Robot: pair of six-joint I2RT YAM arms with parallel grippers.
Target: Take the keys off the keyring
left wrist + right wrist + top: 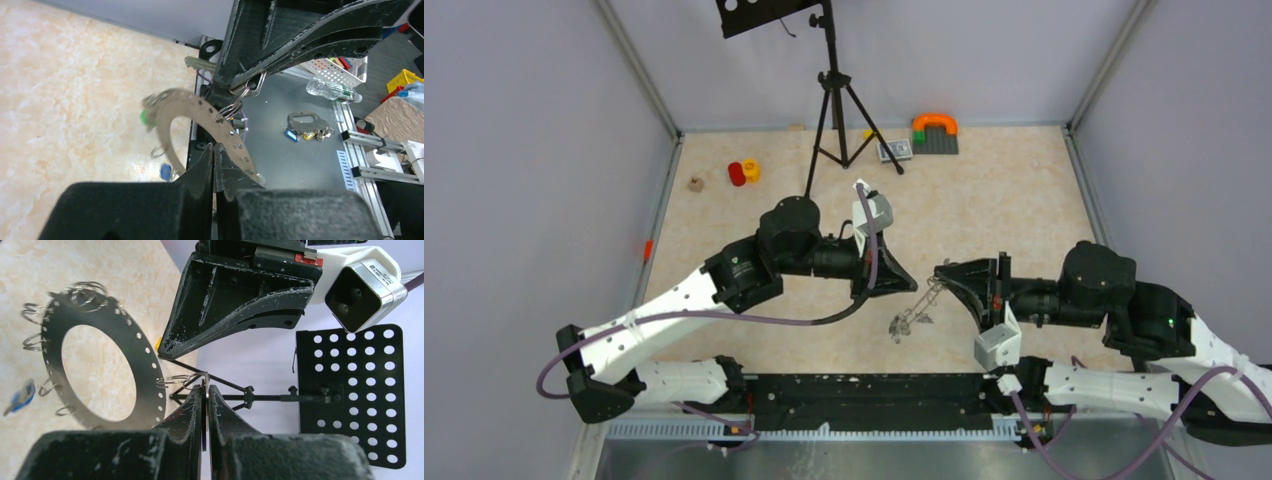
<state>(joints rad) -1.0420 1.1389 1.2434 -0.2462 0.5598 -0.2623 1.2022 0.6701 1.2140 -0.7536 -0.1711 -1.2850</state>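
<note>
Right gripper [205, 389] is clenched on a small split ring [175, 381] that threads through a rim hole of the keyring [52, 365]. The keyring is off the surface [984, 200], hanging mid-air between the two arms, seemingly carried by that one split ring.

Left gripper [214, 150] is fully closed, tips just beside the keyring's rim. Can't tell if it pinches the plate or only touches it.

More wire loops sit round the rim, a blue tag [20, 396] and a green tag [145, 116] among them. The keys [904, 322] dangle in a bunch at the low end. One key blade [197, 62] pokes out behind the right gripper, probably the one on the held split ring.

Judgement: the step in hand is working this split ring out of its hole. To do it well:
- Left gripper wants a firm pinch on the plate close to that hole. The plate's far side is blurred in the left wrist view, so it likely swings.
- Right gripper should turn the split ring along its coil and feed the open end through the hole.
- A straight pull would only drag the plate.
- Use short moves. If the wire slips, the whole bunch drops.
</note>
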